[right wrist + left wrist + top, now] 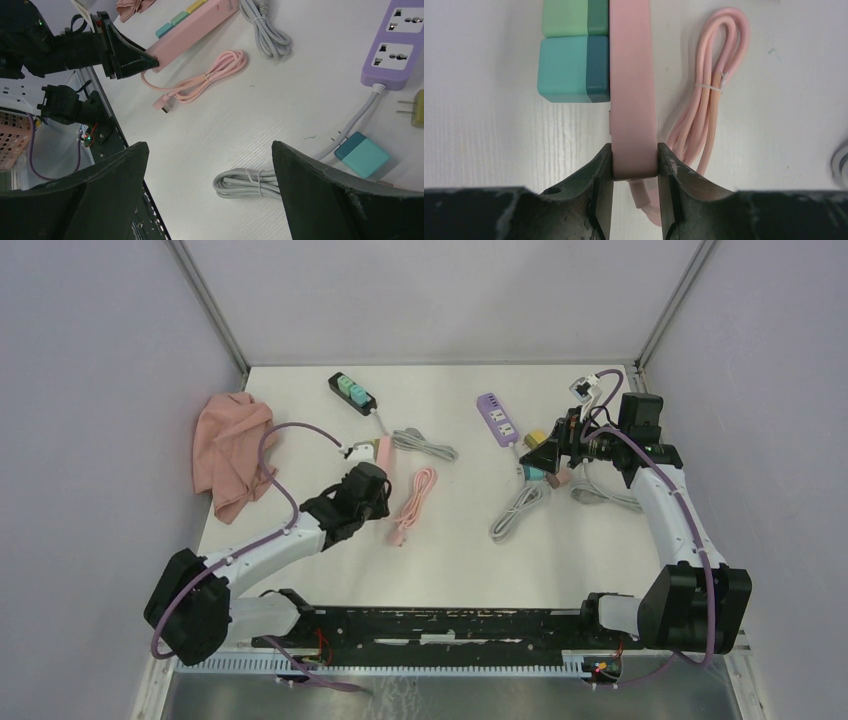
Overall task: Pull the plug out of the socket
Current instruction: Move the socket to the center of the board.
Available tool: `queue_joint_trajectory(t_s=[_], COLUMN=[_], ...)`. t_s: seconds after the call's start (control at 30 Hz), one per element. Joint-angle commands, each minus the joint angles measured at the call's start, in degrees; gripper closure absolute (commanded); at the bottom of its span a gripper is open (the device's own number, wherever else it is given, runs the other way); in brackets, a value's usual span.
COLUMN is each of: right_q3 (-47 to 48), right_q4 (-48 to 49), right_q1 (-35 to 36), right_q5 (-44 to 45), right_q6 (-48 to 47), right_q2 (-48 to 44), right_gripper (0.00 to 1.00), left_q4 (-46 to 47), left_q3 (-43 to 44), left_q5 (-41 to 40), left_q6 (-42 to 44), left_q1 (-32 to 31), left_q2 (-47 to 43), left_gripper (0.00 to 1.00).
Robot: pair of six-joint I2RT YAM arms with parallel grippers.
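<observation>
The left gripper (634, 161) is clamped across the near end of the long pink plastic power strip (633, 90), 1 finger on each long side. That reads as moving the strip to a new place.

The task's things are the cube-shaped plugs seated in the strip. The teal plug (564, 70) is the closest to the clamped end and the green plug (566, 17) is next beyond it. Both stick out from the strip's left side in the left wrist view.

The right gripper (210, 145) hangs spread wide and empty, well to the right of the strip, with nothing between its fingers.

The next move probably calls for the left gripper to let go of the strip and then take a new hold while the right arm stays where it is.

- **Left of the strip:** bare white table (450, 540) gives room for the pull before the crumpled pink cloth (232, 450).
- **Right of the strip:** the bundled pink cable (714, 85) lies just beside it.
- **Far end of the strip:** a coiled grey cord (425, 445) sits near it.

An approach from above looks the least cluttered.
</observation>
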Motion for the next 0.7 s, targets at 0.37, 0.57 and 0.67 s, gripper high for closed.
queue_joint_trajectory(t_s=[0.37, 0.57, 0.67], right_q3=[1.07, 1.23, 1.16], right_q4=[1.26, 1.17, 1.1], right_q1=[0.31, 0.32, 0.46], right_q5=[-0.71, -0.84, -0.87], right_q6=[-0.52, -0.57, -0.52], right_q2=[-0.11, 0.0, -0.02], right_gripper=[0.0, 0.0, 0.01], left_q4=[-10.51, -14.31, -13.0], left_q3=[11.31, 16.29, 16.66], left_q5=[-27.32, -30.55, -26.3], left_q6=[-1.28, 1.41, 3.94], left_q1=[-24.92, -29.52, -30.27], left_q2=[21.1, 26.83, 26.52], left_gripper=[0.97, 0.69, 0.51])
